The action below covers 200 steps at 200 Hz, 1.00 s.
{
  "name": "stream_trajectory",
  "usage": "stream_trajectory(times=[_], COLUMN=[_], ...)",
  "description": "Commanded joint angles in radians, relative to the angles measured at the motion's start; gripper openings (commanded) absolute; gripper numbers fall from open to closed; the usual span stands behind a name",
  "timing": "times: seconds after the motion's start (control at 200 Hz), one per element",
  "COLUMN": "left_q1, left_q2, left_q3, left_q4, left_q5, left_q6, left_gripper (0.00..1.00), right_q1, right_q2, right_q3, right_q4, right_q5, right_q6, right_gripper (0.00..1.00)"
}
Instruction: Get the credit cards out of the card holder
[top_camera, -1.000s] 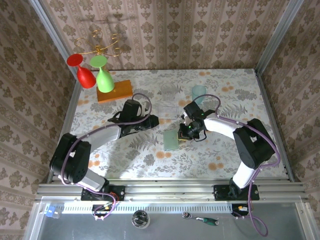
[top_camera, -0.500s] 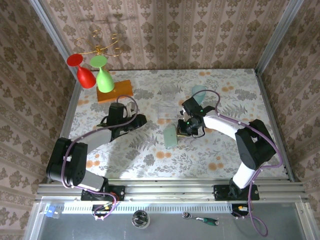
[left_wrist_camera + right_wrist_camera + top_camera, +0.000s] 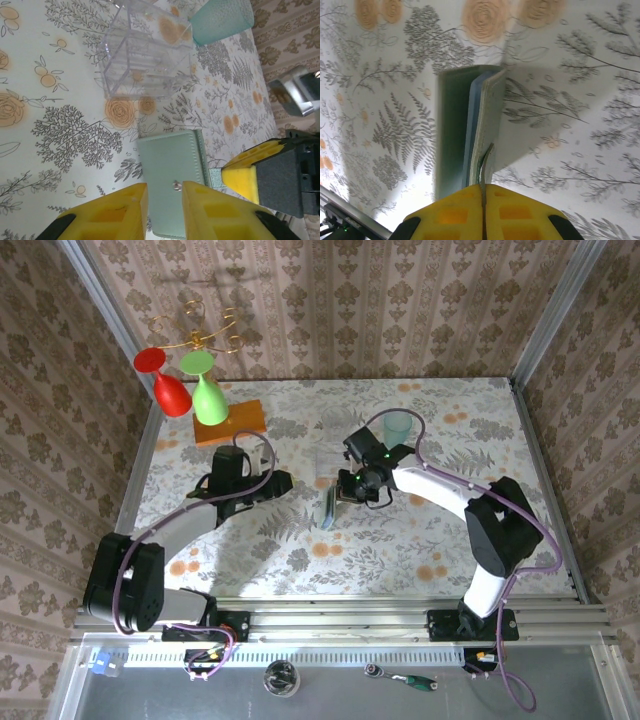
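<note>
Grey-green card holder [image 3: 170, 175] propped open: right gripper [image 3: 483, 189] jaws pinch the closure strap, left gripper [image 3: 164, 189] jaws barely parted, should go for cards.

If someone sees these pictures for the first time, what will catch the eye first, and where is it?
First come the bright red glass and green glass at the far left corner of the table, beside an orange block. Next, near the middle of the table, the right gripper has its yellow fingers shut on the closure strap of the pale green card holder and holds it up on edge.
</note>
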Motion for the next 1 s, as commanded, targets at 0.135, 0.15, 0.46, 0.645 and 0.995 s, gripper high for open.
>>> stream_trajectory(times=[0.135, 0.15, 0.46, 0.645, 0.995], left_q1=[0.003, 0.003, -0.027, -0.071, -0.09], left_q2=[0.015, 0.02, 0.113, 0.166, 0.253], left_q3=[0.023, 0.024, 0.056, 0.085, 0.099], left_q4=[-0.047, -0.045, -0.026, -0.043, -0.056], left_q5=[0.034, 0.036, 0.036, 0.015, -0.008], left_q6=[0.057, 0.057, 0.041, 0.033, 0.004], left_gripper=[0.26, 0.26, 0.23, 0.14, 0.05], right_q1=[0.035, 0.035, 0.021, -0.007, -0.071], right_q2=[0.028, 0.024, -0.009, -0.03, -0.029], right_q3=[0.064, 0.062, 0.07, 0.04, -0.003], right_q4=[-0.042, -0.045, -0.112, -0.111, -0.134], right_q5=[0.052, 0.054, 0.091, 0.091, 0.094], right_q6=[0.044, 0.042, -0.007, -0.025, -0.087], right_gripper=[0.07, 0.07, 0.07, 0.08, 0.08])
